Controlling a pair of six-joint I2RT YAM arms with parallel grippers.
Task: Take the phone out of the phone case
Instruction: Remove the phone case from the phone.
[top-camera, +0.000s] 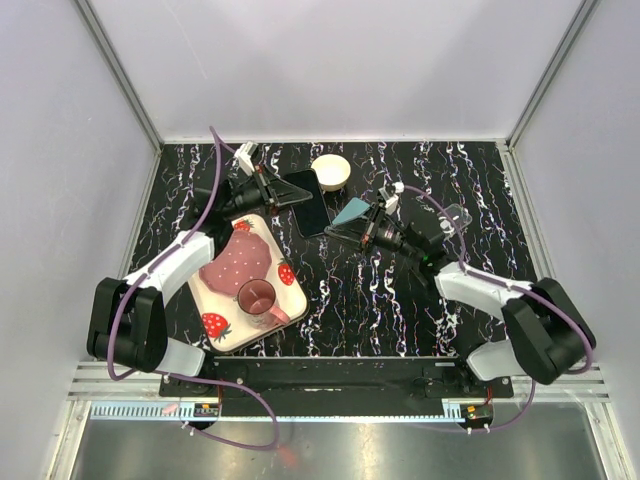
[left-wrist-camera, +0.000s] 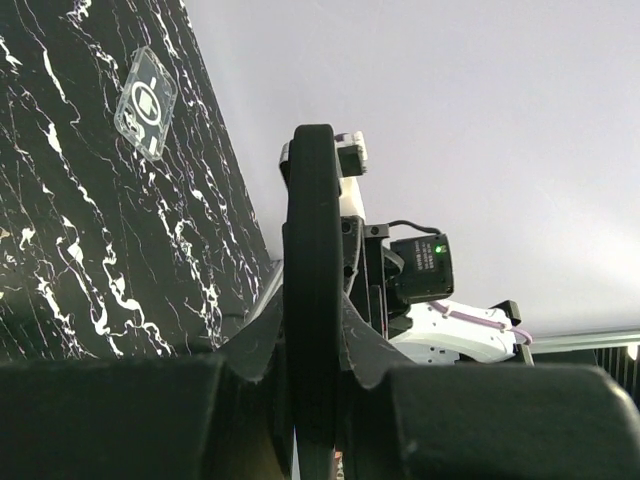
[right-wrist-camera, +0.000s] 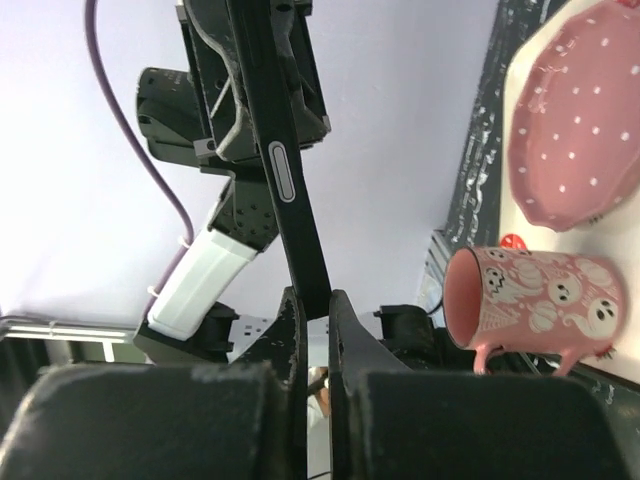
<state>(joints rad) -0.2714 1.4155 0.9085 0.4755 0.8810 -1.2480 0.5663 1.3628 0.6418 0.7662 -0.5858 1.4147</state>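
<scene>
Table (top-camera: 380, 300): black marble with white veins, shut in by white walls on the left, far and right sides. Bare marble at centre and right, near side.

Tray (top-camera: 222, 328): near left, white with a strawberry print, set at an angle. It holds the pink dotted plate (top-camera: 235, 265) and the pink mug (top-camera: 258, 297), which carries white ghost figures. No readable lettering.

Phone (top-camera: 310, 205): black and slim, with an oval side button visible from the right wrist. It is held off the table at centre far, just near of the cream bowl (top-camera: 330, 172). Left gripper (top-camera: 272, 192) is clamped on its left end. Right gripper (right-wrist-camera: 312, 305) is shut with no gap, its fingertips at the phone's near end.

Phone case (top-camera: 455, 216): still on the phone. A small clear item lies flat on the marble at far right, just beyond the right arm. Its pale markings are too small to read.
</scene>
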